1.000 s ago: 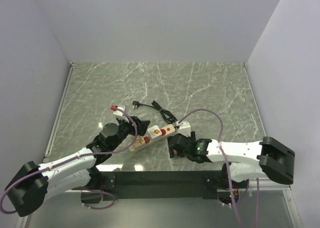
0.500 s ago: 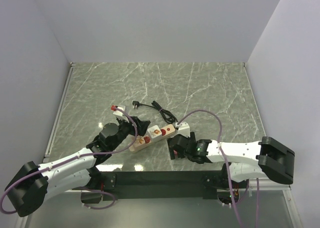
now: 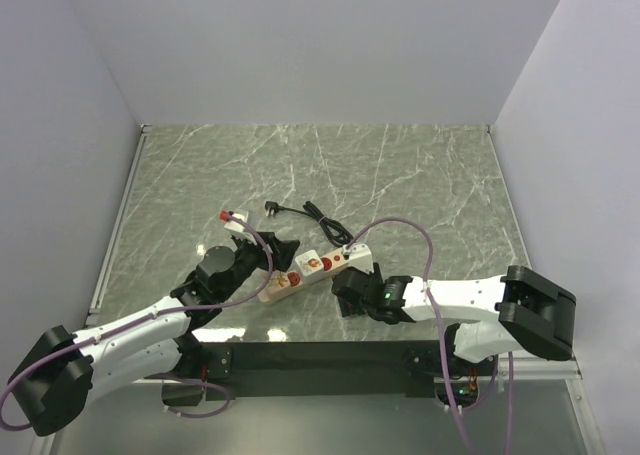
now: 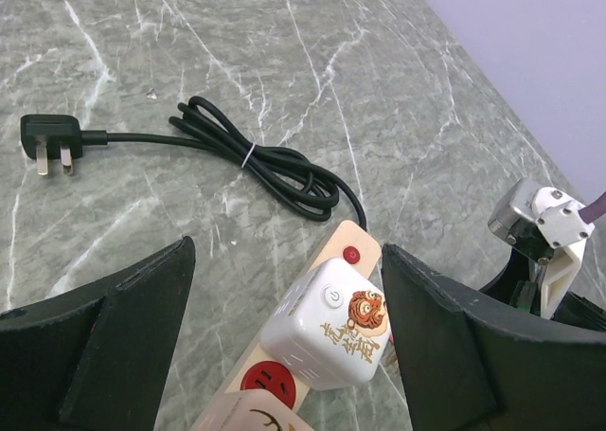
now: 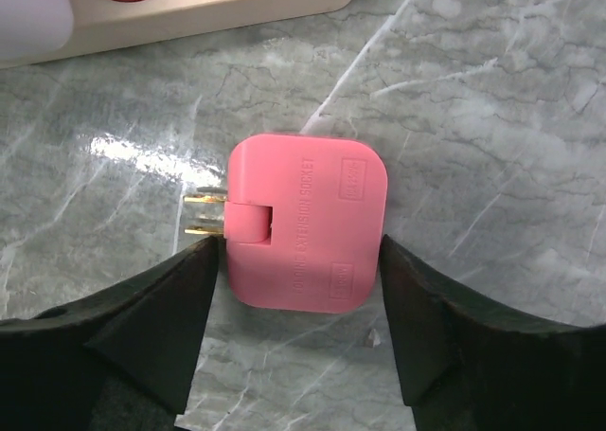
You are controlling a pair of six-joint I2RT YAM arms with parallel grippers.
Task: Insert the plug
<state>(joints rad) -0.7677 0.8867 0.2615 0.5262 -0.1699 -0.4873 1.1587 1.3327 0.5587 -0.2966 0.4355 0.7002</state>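
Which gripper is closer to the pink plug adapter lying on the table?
Right. The right gripper has its jaws on either side of the pink plug adapter. The left gripper is over the power strip, farther away.

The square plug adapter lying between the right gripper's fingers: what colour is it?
Pink, with two brass prongs; the square plug adapter shows best in the right wrist view.

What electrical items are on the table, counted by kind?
Power strip: 1
White cube adapter on the strip: 1
Pink plug: 1
Black cable with plug: 1
Total: 4, leaving out a pale block on the strip that I cannot identify.
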